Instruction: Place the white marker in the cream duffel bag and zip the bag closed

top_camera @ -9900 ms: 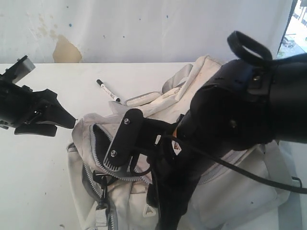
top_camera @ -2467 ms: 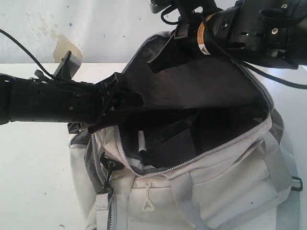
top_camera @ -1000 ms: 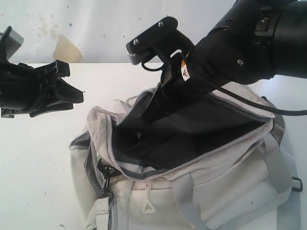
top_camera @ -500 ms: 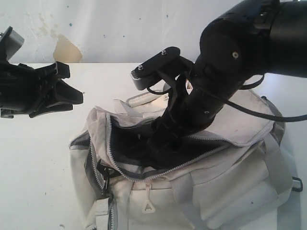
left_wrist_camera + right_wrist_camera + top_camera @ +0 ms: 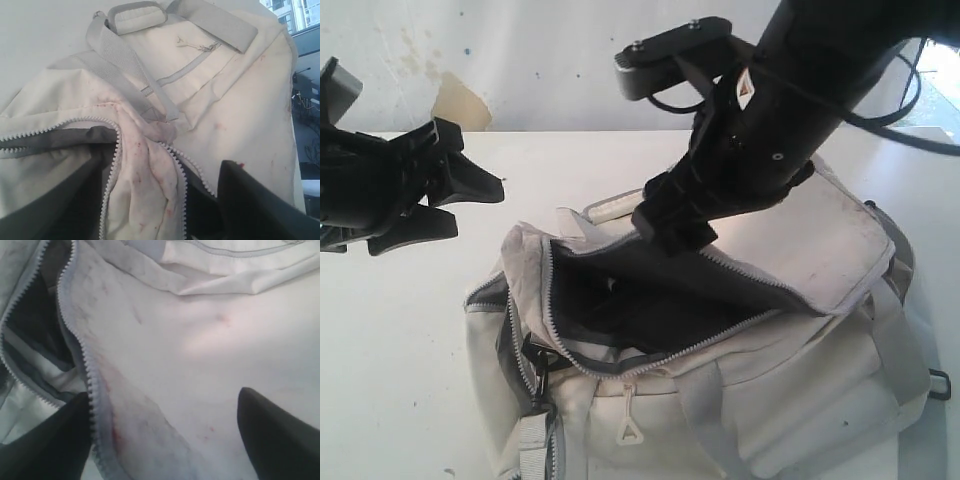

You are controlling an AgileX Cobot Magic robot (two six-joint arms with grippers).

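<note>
**Left arm.** Enters from the left edge of the exterior view and lies about level, pointing towards the bag. The left gripper (image 5: pixel 470 208) hangs over the table (image 5: pixel 400 350), clear of the bag, with its jaws spread wide and nothing between them. In the left wrist view two dark fingers show over the stained fabric.

**Right arm.** Comes down from the upper right, sloping left, with the wrist bent. A grey-topped bracket (image 5: pixel 675 50) juts out above it. The right gripper (image 5: pixel 672 218) points down at the bag's rear top panel, just at the back edge of the opening. Whether it touches the cloth cannot be told. Its jaws stand wide and hold nothing. In the right wrist view the two fingers flank bare fabric (image 5: pixel 164 392).

**Bag** (image 5: pixel 800 400). Cream, lying on the table. The zip (image 5: pixel 660 350) is open along the top, with dark lining showing in the gap. Reddish smudges mark the cloth near the zip teeth (image 5: pixel 150 170). Grey straps cross the front. A black clip (image 5: pixel 535 355) hangs at the left end, and a triangular pull tab (image 5: pixel 628 430) sits on the front pocket.

**Marker.** Cannot be made out in any view, and the bag's interior is too dark to read.

**Labels.** A small orange-and-white triangular sticker (image 5: pixel 745 90) sits on the right arm, its print too small to read. No writing can be made out on the bag.
</note>
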